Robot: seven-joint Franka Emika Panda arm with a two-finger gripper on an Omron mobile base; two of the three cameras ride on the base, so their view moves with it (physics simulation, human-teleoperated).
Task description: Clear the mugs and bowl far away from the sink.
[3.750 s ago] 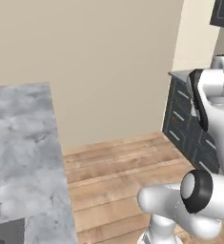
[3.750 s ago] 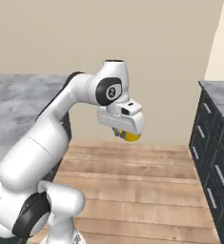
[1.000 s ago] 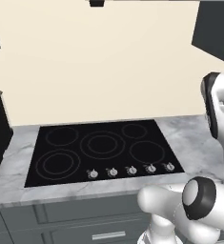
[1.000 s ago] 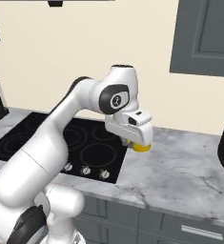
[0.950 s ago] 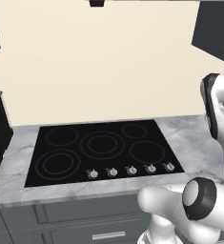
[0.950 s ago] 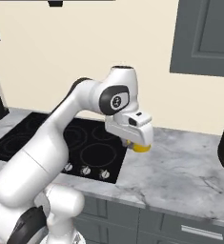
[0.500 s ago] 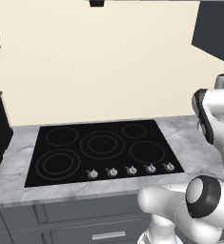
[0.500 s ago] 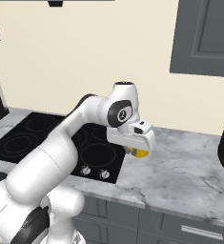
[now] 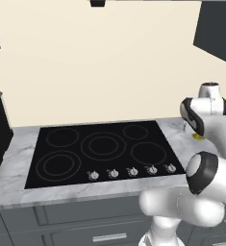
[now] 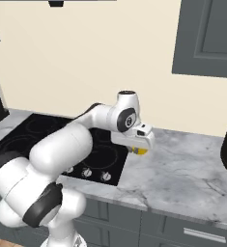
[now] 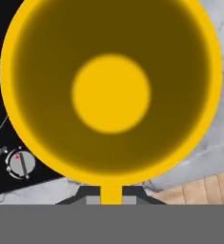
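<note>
Marbled counter (image 10: 182, 173) runs right of the black stovetop (image 9: 102, 151), and we have the yellow mug (image 10: 140, 151) hanging over its bare stretch just beside the stovetop's right edge, clenched in the gripper (image 10: 138, 147). From the hand view the mug (image 11: 111, 90) is seen straight down its mouth, so its long axis runs along the gripper and stands close to upright, opening toward the hand, base toward the counter.

We judge this the put-down step. To do it well, we should lower straight down with no tilt, keeping the base flat to the marble, and keep clear of the stovetop edge and its knobs (image 11: 21, 163). We release only once the base sits on the counter, then lift straight up so the fingers do not drag the rim.
</note>
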